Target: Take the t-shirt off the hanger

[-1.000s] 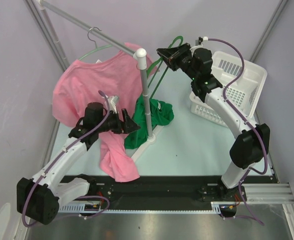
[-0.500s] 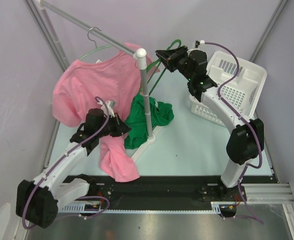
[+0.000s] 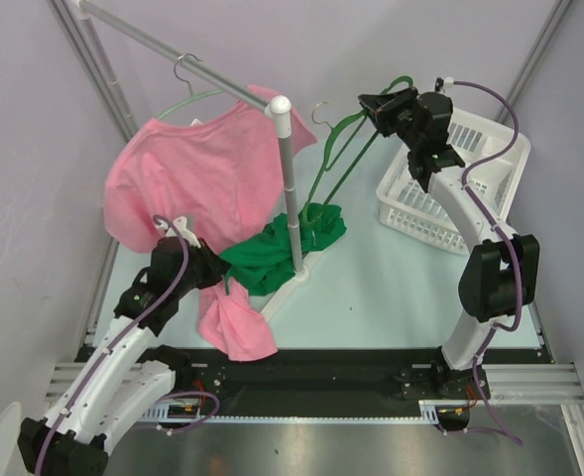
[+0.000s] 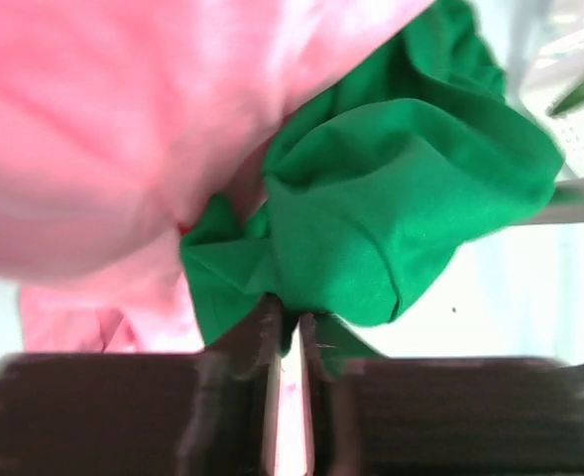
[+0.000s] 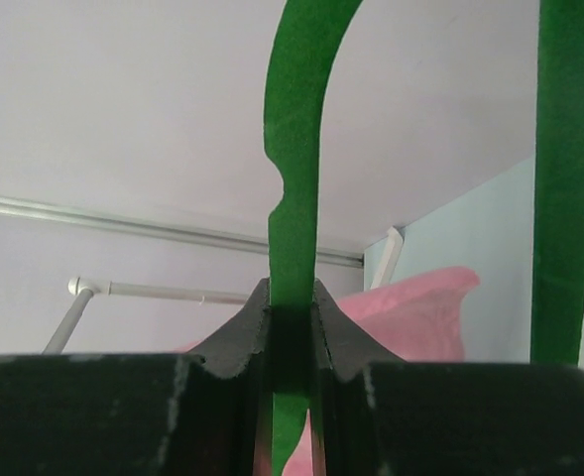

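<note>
The green t-shirt [image 3: 282, 248] lies bunched on the table at the foot of the rack post [image 3: 290, 188]. My left gripper [image 3: 220, 268] is shut on its left edge; in the left wrist view the green t-shirt [image 4: 401, 198] is pinched at the left gripper [image 4: 290, 322]. The green hanger [image 3: 336, 149] hangs tilted from my right gripper [image 3: 369, 104], its lower end reaching down to the shirt. In the right wrist view the right gripper [image 5: 292, 297] is clamped on the green hanger [image 5: 296, 149]. I cannot tell whether the hanger is still inside the shirt.
A pink t-shirt [image 3: 192, 169] hangs on a pale green hanger [image 3: 187, 99] from the rail [image 3: 163, 45], draping down beside my left arm. A white basket [image 3: 470, 169] stands at the right, under the right arm. The rack's base bar runs under the green shirt.
My left gripper closed on the green shirt and drew back toward the near left, stretching the cloth. My right gripper carried the hanger to the right, away from the post.
</note>
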Available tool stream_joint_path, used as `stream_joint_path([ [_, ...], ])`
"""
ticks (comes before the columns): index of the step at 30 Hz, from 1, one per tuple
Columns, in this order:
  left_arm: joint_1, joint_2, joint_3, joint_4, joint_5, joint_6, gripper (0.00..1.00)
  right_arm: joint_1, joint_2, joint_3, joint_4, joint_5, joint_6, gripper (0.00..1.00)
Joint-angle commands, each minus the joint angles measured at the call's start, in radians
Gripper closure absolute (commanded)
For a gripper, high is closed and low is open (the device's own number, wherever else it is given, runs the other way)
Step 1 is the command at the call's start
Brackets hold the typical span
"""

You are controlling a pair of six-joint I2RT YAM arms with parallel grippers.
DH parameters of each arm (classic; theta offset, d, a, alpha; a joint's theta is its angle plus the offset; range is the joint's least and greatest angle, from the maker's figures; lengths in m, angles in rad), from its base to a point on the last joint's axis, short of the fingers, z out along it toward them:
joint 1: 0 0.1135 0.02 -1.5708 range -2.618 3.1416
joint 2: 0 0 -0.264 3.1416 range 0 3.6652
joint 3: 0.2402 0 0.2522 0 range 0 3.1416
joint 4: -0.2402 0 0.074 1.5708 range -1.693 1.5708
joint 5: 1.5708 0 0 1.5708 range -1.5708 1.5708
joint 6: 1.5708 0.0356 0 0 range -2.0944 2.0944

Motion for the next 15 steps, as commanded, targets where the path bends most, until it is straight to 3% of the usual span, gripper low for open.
stream_joint_path([
  [1,-0.001,-0.014,0.078,-0.075,-0.046,0.03,0.57,0.019,-0.037,0.028,0.047,-0.081,0.022,1.0],
  [3,-0.001,-0.031,0.135,-0.087,0.008,0.076,0.31,0.033,-0.035,0.046,0.045,-0.084,0.017,1.0],
  [5,-0.001,-0.045,0.198,-0.098,0.034,0.118,0.16,0.059,-0.041,0.051,0.052,-0.077,0.014,1.0],
  [10,-0.001,0.011,0.331,0.009,0.195,0.176,0.12,0.131,-0.043,0.04,0.076,-0.051,0.051,1.0],
  [15,-0.002,0.16,0.387,0.15,0.289,0.188,0.19,0.218,-0.021,0.037,0.142,-0.012,0.112,1.0],
])
